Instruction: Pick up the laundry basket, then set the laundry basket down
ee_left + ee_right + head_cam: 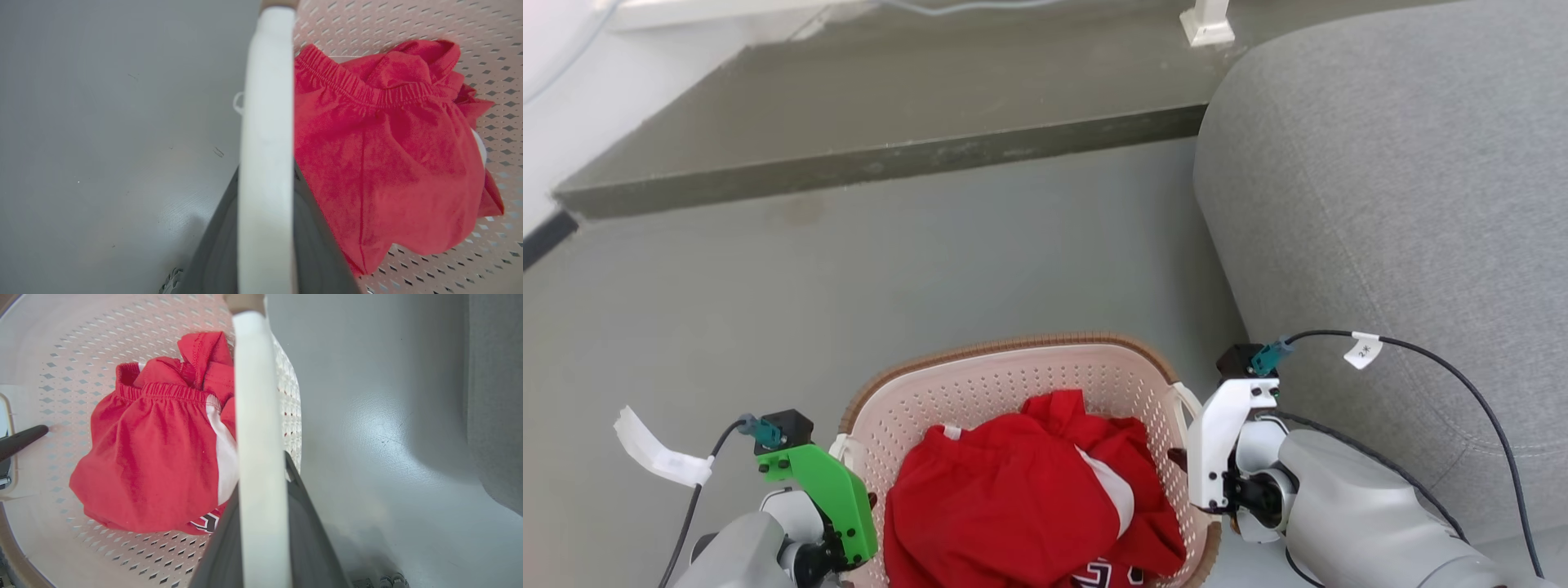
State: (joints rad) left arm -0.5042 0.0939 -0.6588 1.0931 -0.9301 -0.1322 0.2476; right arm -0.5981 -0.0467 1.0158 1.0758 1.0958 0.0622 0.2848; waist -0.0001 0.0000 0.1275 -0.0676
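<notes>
Long dark fingers (212,253) of the left gripper (266,167) and right gripper (261,457) clamp the white loop handles (265,102) of the cream perforated plastic laundry basket (1013,384), beside the grey fabric sofa (1380,204). Soft red clothes (1013,490) inside: probably light, stiff-walled, handles likely flex.

Perforated plastic laundry basket (1013,384), soft red cloth (1005,498), smooth floor (849,286)

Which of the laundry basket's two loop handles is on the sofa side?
The right handle of the laundry basket, held in the right gripper: the grey sofa stands beside it. The left handle has floor beside it.
</notes>
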